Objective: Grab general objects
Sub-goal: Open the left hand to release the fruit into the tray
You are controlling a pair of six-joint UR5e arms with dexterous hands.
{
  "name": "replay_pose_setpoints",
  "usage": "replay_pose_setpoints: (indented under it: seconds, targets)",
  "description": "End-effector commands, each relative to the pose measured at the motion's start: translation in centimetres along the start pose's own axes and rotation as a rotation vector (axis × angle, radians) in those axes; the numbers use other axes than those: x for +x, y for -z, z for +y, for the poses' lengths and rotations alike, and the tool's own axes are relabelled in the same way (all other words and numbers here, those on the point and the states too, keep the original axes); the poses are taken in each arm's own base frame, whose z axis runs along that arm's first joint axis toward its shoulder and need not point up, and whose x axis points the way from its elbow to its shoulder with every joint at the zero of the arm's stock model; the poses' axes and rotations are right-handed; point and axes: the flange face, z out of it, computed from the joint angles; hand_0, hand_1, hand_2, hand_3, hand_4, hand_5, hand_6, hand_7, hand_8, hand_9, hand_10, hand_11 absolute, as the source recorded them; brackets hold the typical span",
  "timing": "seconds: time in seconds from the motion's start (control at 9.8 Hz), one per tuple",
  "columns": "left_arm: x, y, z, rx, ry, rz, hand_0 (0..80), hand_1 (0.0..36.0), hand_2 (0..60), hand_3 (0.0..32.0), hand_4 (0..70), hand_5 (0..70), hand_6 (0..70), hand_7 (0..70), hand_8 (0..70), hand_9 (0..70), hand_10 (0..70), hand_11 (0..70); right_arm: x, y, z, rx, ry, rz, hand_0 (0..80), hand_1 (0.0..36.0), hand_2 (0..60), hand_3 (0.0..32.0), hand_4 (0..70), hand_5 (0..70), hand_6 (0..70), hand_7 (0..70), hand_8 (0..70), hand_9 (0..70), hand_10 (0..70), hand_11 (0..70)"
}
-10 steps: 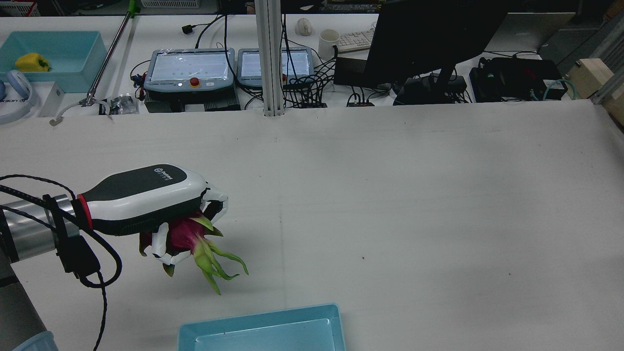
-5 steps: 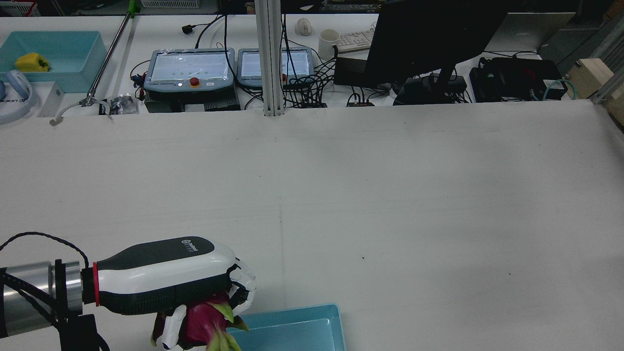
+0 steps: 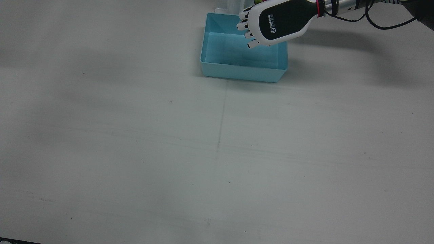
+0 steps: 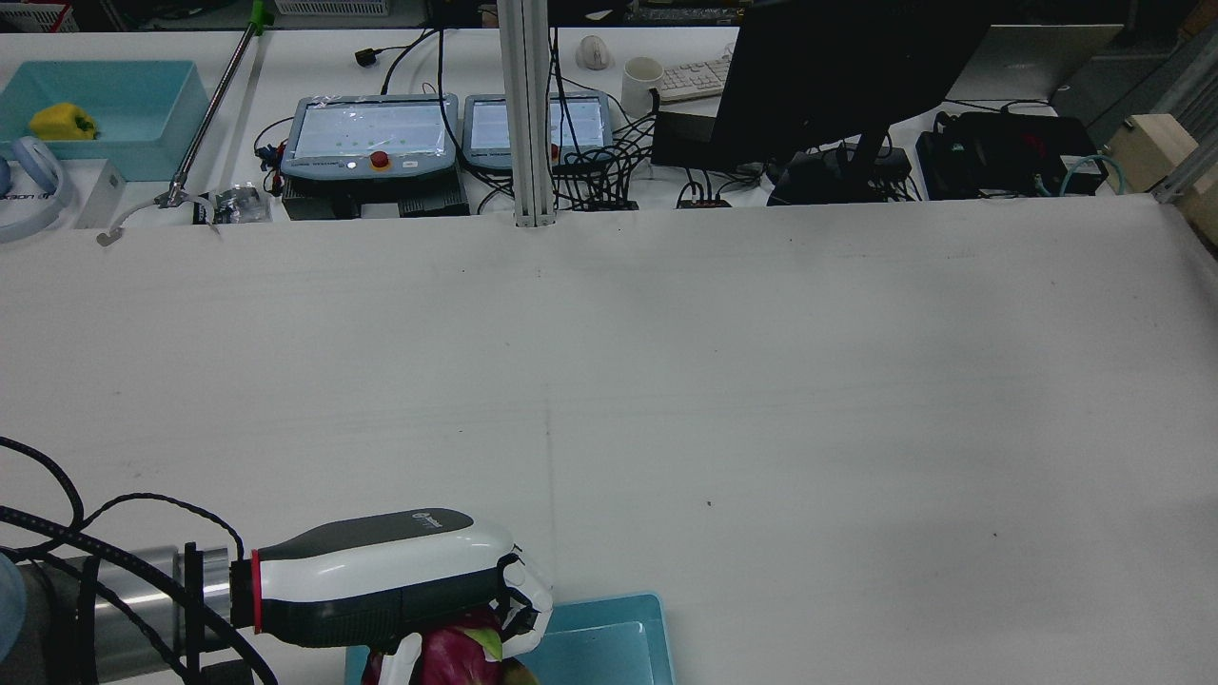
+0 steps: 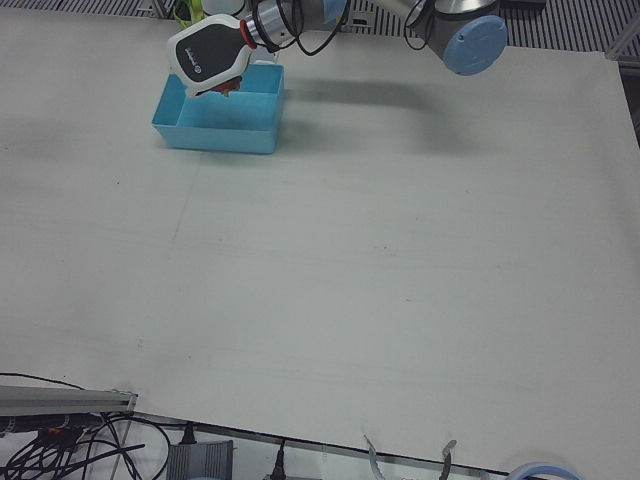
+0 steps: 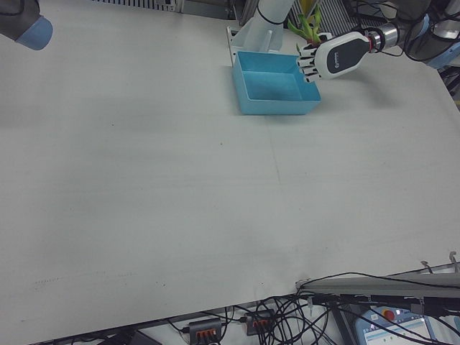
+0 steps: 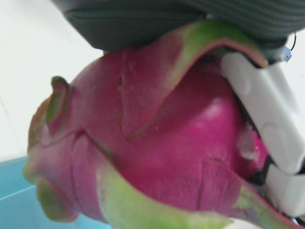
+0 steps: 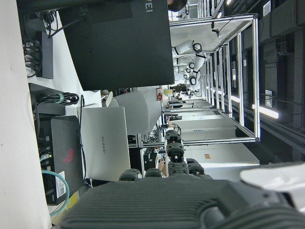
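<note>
Overhead, the left hand [image 3: 271, 23], a white-and-black robotic hand on a silver wrist, hangs above the near-robot corner of a shallow light-blue plastic bin [image 3: 242, 70] standing on the wide white table [image 3: 217, 152]. Its fingers are curled closed around a magenta dragon fruit with green-tipped scales [image 7: 157, 152]; the close camera on that hand shows white fingers [image 7: 267, 119] pressed against the fruit's skin, with a strip of the blue bin visible underneath. From the rear camera, the left hand [image 4: 381, 585] sits at the bottom edge with the dragon fruit [image 4: 457, 656] tucked below its palm, over the left part of the bin [image 4: 609, 647]. In the left-front camera a red patch of the fruit [image 5: 226, 88] peeks out beneath the hand [image 5: 205, 60], inside the outline of the bin [image 5: 215, 135]. The right-front camera shows green leafy tips [image 6: 310, 25] sticking up behind the hand [image 6: 334, 56]. Whether the fruit touches the bin floor cannot be told. As for the right hand [image 8: 181, 205], only its dark back and a few knuckles appear in its own camera, so how far it is open cannot be told
</note>
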Motion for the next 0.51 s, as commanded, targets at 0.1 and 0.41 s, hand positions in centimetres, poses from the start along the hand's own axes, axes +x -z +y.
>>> replay_pose_setpoints:
  seconds: [0.1, 0.41]
  targets:
    - [-2.2, -1.87, -0.6, -0.038, 0.028, -0.016, 49.6, 30.6, 60.0, 0.0, 0.5, 0.0, 0.0, 8.9, 0.0, 0.3, 0.0, 0.0, -0.01, 0.0, 0.0, 0.0, 0.0, 0.0, 0.0, 0.0, 0.0, 0.0, 0.0, 0.0, 0.0, 0.0, 0.0, 0.0, 0.0, 0.0]
    - [-1.99, -1.26, -0.8, -0.056, 0.026, -0.039, 47.1, 25.7, 55.3, 6.6, 0.0, 0.0, 0.0, 8.6, 0.0, 0.3, 0.0, 0.0, -0.01, 0.0, 0.0, 0.0, 0.0, 0.0, 0.0, 0.0, 0.0, 0.0, 0.0, 0.0, 0.0, 0.0, 0.0, 0.0, 0.0, 0.0]
